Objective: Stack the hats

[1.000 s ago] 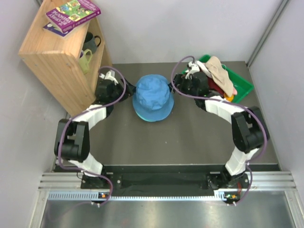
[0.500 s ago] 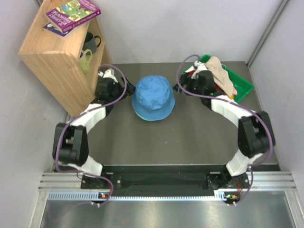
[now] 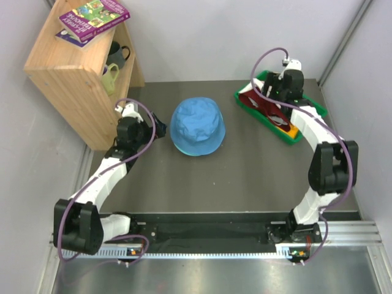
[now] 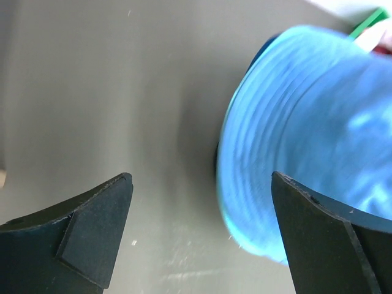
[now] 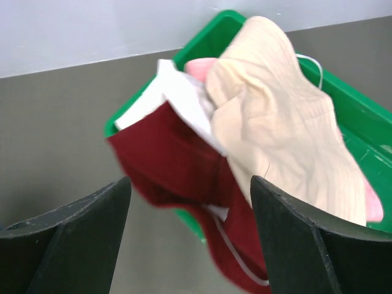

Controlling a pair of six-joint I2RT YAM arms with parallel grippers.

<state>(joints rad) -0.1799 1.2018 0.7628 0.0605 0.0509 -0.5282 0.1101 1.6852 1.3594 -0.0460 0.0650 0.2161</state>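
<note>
Top view: we see the blue hat (image 3: 197,125) lying crown up in the middle of the grey surface (image 3: 245,177), nothing touching it. The left fingers (image 3: 159,130) sit just beside its left brim, apart from it. The right arm (image 3: 309,122) reaches over the green tray (image 3: 242,100) at the far right of the surface. We can't make out the right fingers from here, as the wrist hides them. In the tray we make out a dark red hat (image 3: 258,105), a white patch and an orange-yellow one. A wooden shelf (image 3: 67,79) stands far left, with books (image 3: 92,17) on top and mugs (image 3: 115,56) inside.

Left wrist: left fingers (image 4: 98,226) spread wide, nothing between them but bare surface (image 4: 110,92). The blue hat (image 4: 306,135) is ahead and off to the right, its brim edge in front of the right-hand finger, with no contact that we can see. A sliver of green tray (image 4: 369,20) shows top right.

Right wrist: right fingers (image 5: 73,239) are open and empty, hanging above the near end of the green tray (image 5: 223,24). The dark red hat (image 5: 177,159) droops over the tray's near rim, right between the finger tips in view. The white hat (image 5: 174,92) sits behind it. The beige hat (image 5: 282,116) is piled on top to the right. We also see something pink (image 5: 198,65) under the beige one; we can't tell what it is.
</note>
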